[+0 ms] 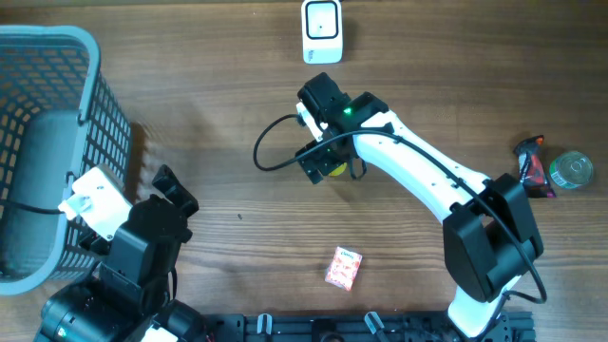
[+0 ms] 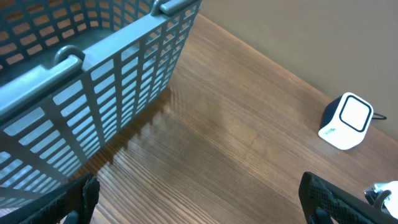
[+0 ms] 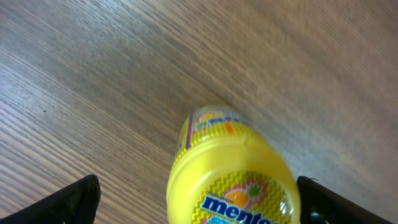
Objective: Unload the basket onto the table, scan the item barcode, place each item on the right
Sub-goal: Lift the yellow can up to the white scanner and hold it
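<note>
Two arms reached over a wooden table [image 1: 228, 104]. At the far left stood a blue-grey slatted basket [image 1: 95, 104], its wall filling the upper left of the left wrist view. Just beside it, at the lower left corner, the left gripper [image 1: 176, 188] pointed up the table with its jaws spread wide and nothing between them; only bare wood showed between its two black fingers [image 2: 81, 196].

Nearer the middle, a small pink packet [image 1: 344, 267] lay flat by the front edge, apart from both arms. At the far edge, above the middle, sat the white scanner [image 1: 322, 31], a small boxy unit with a square window.

Below the scanner, and clear of it, the right gripper [image 1: 323, 163] hung over the yellow bottle [image 3: 233, 174]. Its jaws stood wide, one finger on each side of the bottle. The left-hand finger was well clear of the bottle. The right-hand one was very close to it, and contact could not be made out. The bottle rested on the wood with its printed lid end towards the wrist camera. In the overhead view only a sliver of yellow showed under the arm.

At the far right, a dark red wrapper [image 1: 534, 169] lay just beside a round can [image 1: 571, 171] with a greenish top.
</note>
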Motion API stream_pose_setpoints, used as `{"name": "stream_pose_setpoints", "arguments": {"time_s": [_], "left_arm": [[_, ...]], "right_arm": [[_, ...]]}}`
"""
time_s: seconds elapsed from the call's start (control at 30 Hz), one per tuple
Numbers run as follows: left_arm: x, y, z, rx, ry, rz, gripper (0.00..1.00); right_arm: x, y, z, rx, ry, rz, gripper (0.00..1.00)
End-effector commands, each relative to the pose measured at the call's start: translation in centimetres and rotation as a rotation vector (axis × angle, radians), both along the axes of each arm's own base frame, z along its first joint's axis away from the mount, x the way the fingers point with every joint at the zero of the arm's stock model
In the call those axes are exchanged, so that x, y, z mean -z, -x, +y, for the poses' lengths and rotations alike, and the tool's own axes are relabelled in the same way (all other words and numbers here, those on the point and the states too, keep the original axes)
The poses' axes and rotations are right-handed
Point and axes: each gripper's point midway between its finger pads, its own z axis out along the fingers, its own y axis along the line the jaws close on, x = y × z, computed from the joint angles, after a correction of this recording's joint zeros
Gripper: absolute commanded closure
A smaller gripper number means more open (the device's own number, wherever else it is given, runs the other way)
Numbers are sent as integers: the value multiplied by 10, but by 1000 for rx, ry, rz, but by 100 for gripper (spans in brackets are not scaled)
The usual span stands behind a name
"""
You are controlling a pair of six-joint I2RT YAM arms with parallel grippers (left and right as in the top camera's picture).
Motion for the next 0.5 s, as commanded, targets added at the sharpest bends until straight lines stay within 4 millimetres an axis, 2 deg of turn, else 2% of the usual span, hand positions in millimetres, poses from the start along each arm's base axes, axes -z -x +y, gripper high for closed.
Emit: {"name": "stream_pose_setpoints", "arguments": {"time_s": [0.0, 0.27, 0.33, 0.4, 0.47], "left_arm": [[2, 0, -1, -4, 22, 4, 0], [2, 0, -1, -4, 23, 4, 0], [2, 0, -1, -4, 22, 4, 0], [3, 0, -1, -4, 20, 7, 0], [3, 0, -1, -4, 20, 7, 0]], "right_arm": [[-1, -11, 10, -122, -8, -49, 0], [2, -17, 14, -159, -8, -73, 0], [14, -18, 10, -146, 19, -56, 0], [36, -17, 6, -118, 43, -7, 0], [46, -16, 4, -114, 57, 15, 3]]}}
